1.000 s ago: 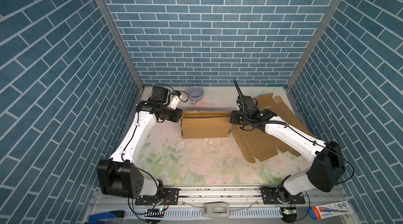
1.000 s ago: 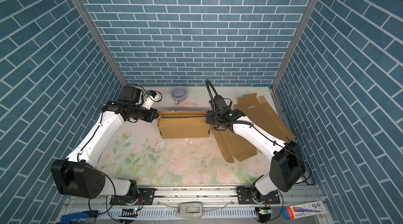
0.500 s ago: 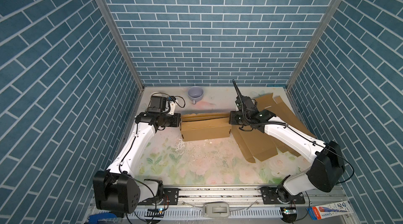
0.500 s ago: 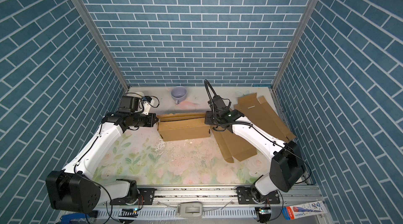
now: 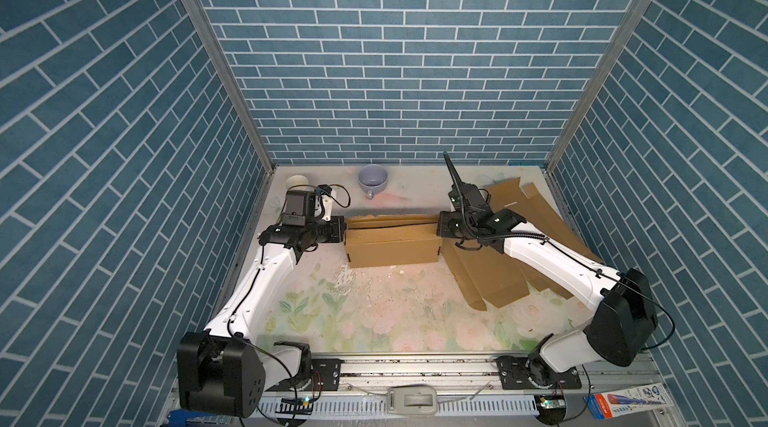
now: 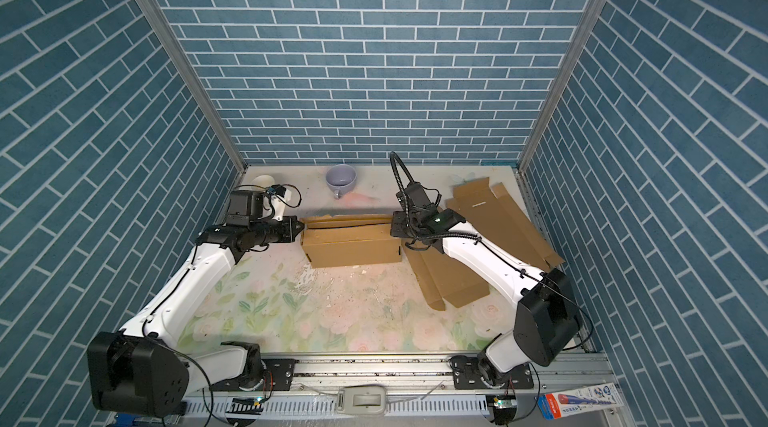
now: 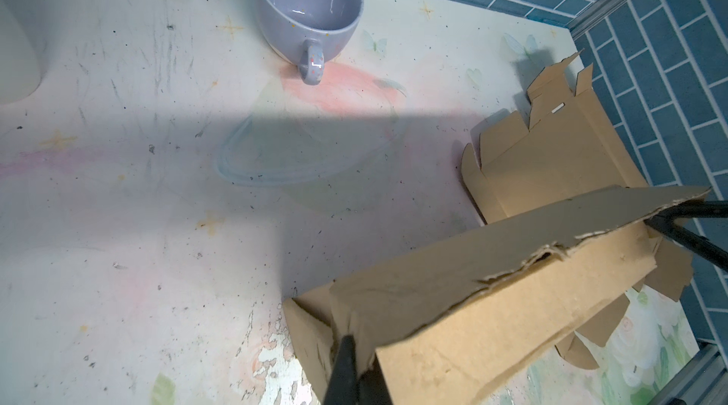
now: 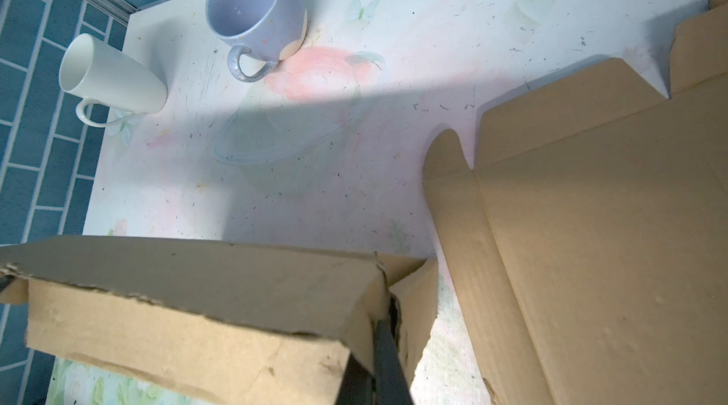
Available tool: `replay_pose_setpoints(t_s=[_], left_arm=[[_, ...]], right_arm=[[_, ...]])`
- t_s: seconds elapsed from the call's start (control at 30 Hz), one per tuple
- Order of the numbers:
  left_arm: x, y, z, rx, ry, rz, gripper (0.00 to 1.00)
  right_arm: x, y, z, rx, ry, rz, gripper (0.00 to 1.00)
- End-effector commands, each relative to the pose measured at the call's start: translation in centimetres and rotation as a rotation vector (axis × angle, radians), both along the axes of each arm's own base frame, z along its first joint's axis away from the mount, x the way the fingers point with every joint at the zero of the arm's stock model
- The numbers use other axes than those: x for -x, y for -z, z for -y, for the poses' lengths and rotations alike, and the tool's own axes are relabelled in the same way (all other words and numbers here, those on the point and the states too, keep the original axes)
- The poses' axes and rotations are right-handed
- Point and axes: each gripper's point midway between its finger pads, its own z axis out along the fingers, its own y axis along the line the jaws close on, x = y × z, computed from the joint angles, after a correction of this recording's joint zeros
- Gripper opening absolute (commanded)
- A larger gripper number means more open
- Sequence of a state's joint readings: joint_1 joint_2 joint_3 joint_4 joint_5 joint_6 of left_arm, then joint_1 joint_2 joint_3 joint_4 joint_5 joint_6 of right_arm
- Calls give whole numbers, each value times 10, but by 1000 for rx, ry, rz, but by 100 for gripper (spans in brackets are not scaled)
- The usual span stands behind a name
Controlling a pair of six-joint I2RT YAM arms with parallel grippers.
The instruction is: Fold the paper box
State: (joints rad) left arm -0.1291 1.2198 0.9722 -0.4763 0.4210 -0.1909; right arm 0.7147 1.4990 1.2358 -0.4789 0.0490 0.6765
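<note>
Your paper box [image 5: 392, 244] stands half-folded just in front of the lavender mug [image 5: 372, 180]. Your left gripper [image 5: 341, 229] is closed, tips against the box end nearer the mug. Your right gripper [image 5: 440, 230] is closed too, at the end farther from the mug.

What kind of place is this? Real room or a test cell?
Likely a staged robot test cell: printed brick-pattern walls box in a floral table, with the left arm and right arm mounted on a front rail.

Front of mat [image 5: 374, 321] free — box [image 5: 392, 250] mid-table, flat cardboard [image 5: 490, 279] right, lavender mug [image 5: 372, 180], white mug [image 5: 296, 183] at back.
</note>
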Motion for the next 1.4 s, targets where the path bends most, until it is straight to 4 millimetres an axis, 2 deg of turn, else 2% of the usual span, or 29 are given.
replay_pose_setpoints(t_s=[0.0,0.33,0.6,0.73,0.87,1.03,1.17,1.37], left_arm=[[24,31,7,30,24,-137,0],[35,49,6,39,13,-149,0],[39,58,5,36,13,-152,0],[40,61,5,33,13,-152,0],[39,63,4,29,13,-149,0],[39,62,4,27,20,-144,0],[38,62,5,27,23,-143,0],[38,62,4,22,22,-145,0]], right_arm=[[22,36,11,76,17,-138,0],[21,30,8,43,23,-125,0],[18,5,0,-55,-20,-93,0],[13,-14,7,-112,-59,-76,10],[11,-29,17,-146,-112,-69,26],[11,-54,36,5,-245,33,45],[17,-72,27,230,-484,262,58],[16,-69,-4,550,-793,483,74]])
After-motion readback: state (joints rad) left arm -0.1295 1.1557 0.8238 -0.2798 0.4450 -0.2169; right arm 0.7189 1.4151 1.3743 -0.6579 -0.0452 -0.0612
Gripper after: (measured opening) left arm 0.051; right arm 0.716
